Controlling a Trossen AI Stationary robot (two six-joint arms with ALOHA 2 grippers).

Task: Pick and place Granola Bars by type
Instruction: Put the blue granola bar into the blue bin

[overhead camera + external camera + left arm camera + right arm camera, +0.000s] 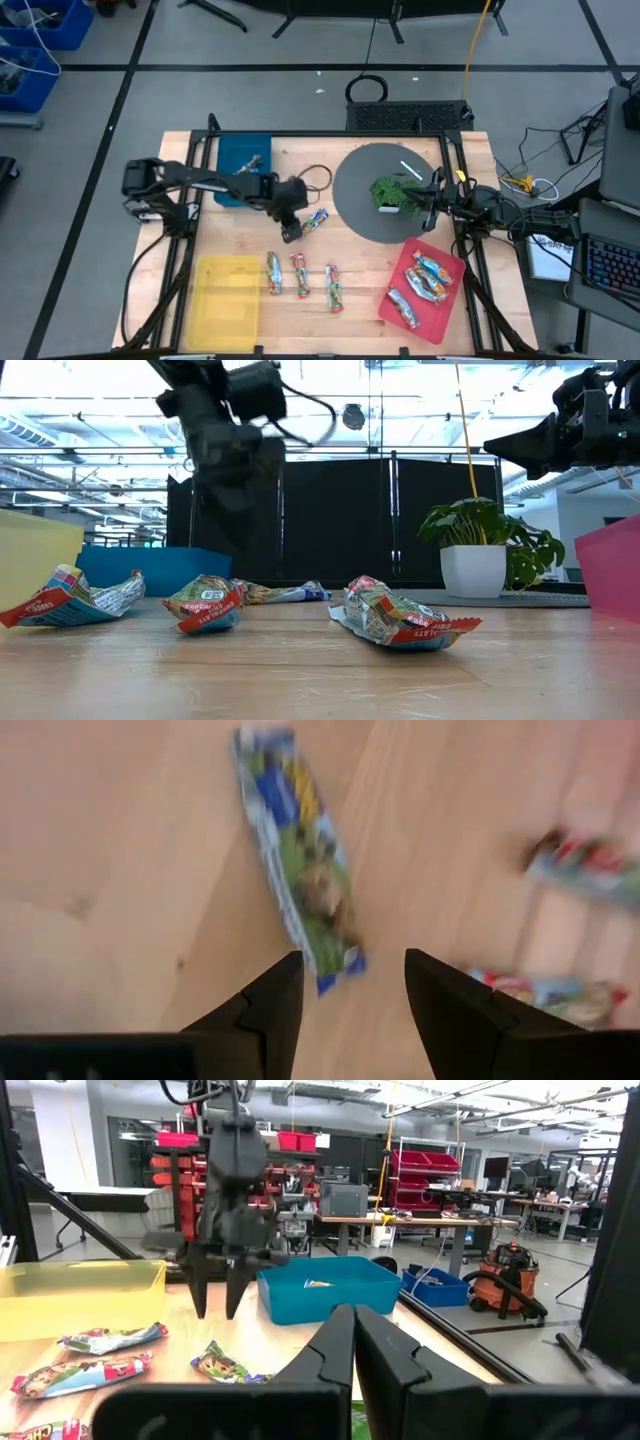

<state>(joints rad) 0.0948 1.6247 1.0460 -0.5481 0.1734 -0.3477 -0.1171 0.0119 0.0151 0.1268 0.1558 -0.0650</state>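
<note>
A silver-blue granola bar (317, 220) lies flat on the wood, and in the left wrist view this bar (298, 860) sits just ahead of my fingers. My left gripper (291, 234) (350, 975) hovers open beside its near end, clear of the table (215, 1305). Three more bars (273, 272) (299, 274) (332, 288) lie in a row toward the near edge. Another three rest in the red tray (445, 310), and one (252, 160) is in the blue tray (232, 180). My right gripper (432, 195) (354, 1330) is shut, held above the grey disc.
A yellow tray (227, 300) sits at the near left. A grey round disc (360, 215) carries a potted green plant (395, 192). Bare wood lies between the blue tray and the row of bars. Black frame posts stand at the table's corners.
</note>
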